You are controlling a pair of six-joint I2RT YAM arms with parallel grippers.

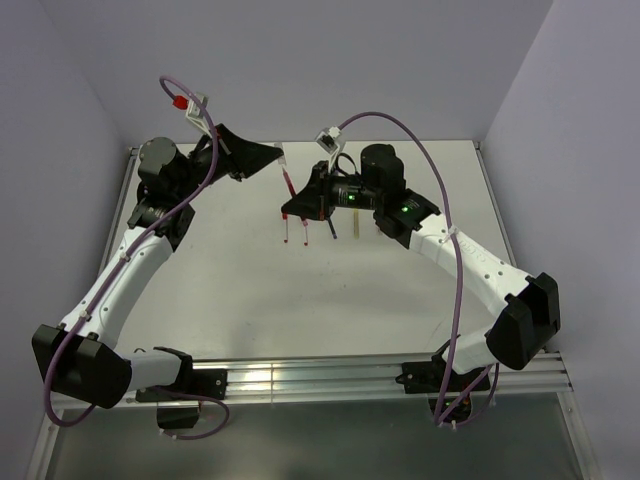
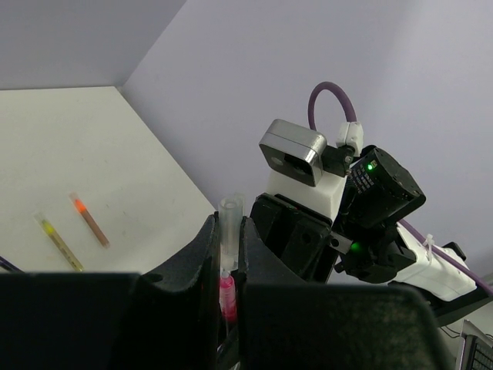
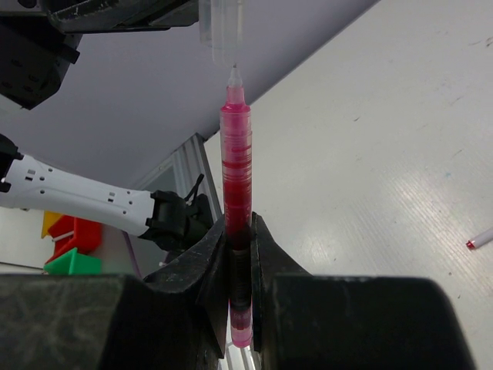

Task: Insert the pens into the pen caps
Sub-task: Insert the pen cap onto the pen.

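Right end effector (image 3: 237,231) is clamped on the red pen (image 3: 235,193), fingers squeezed on the lower barrel, and the pen stands upright with its fine tip pointing up. Left end effector (image 2: 229,231) is clamped on the clear cap (image 2: 229,220), which sticks up between its fingers. In the right wrist view the clear cap (image 3: 222,27) hangs mouth-down right above the pen tip. Tip is at the cap mouth and lined up with it, not pushed in; cannot tell if they touch. Top view: both are held in the air over the far middle of the table (image 1: 300,310), with the left end effector (image 1: 278,158) just behind the right end effector (image 1: 300,205) and the red pen (image 1: 286,185) between them. Other pens lie loose on the table: an olive-yellow pen (image 2: 58,240) and an orange pen (image 2: 91,220) side by side, apart from each other, and a dark pen (image 1: 330,228) just beside the right end effector in the top view. A pale stick with a red end (image 3: 481,237) lies on the table at the right edge of the right wrist view, too cropped to say if it is a pen or a cap. A purple cable (image 1: 440,170) loops over the right arm.
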